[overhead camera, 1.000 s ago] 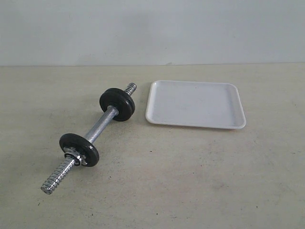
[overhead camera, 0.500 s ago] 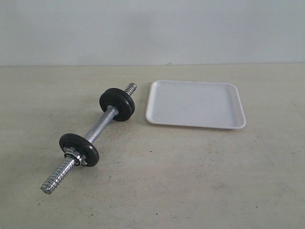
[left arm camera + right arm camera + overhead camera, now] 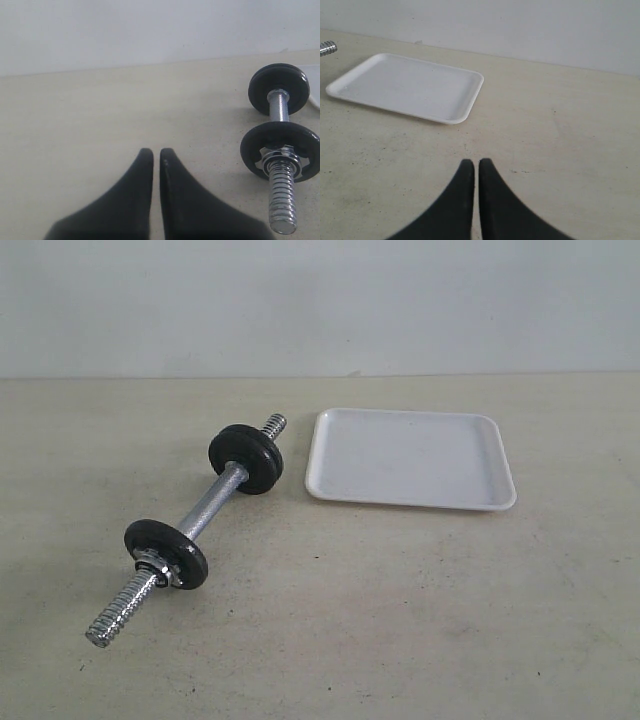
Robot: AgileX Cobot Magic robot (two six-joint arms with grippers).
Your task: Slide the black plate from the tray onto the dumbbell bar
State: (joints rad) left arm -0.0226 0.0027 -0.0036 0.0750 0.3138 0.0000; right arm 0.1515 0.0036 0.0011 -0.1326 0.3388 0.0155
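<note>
The table (image 3: 400,620) carries the white tray (image 3: 410,455) and, just beside it, the slanted dumbbell bar (image 3: 210,508). The black plate (image 3: 246,460) sits on the bar at the tray end; a second plate (image 3: 166,553) sits farther along, against a nut (image 3: 152,565). The left gripper (image 3: 156,152) and the right gripper (image 3: 476,162), both pressed together, show only in wrist views, their arms cut off.

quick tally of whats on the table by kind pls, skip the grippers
black weight plates: 2, both threaded on the bar
chrome dumbbell bar: 1
chrome collar nut: 1, against the nearer plate
white tray: 1, nothing in it
total: 5
</note>
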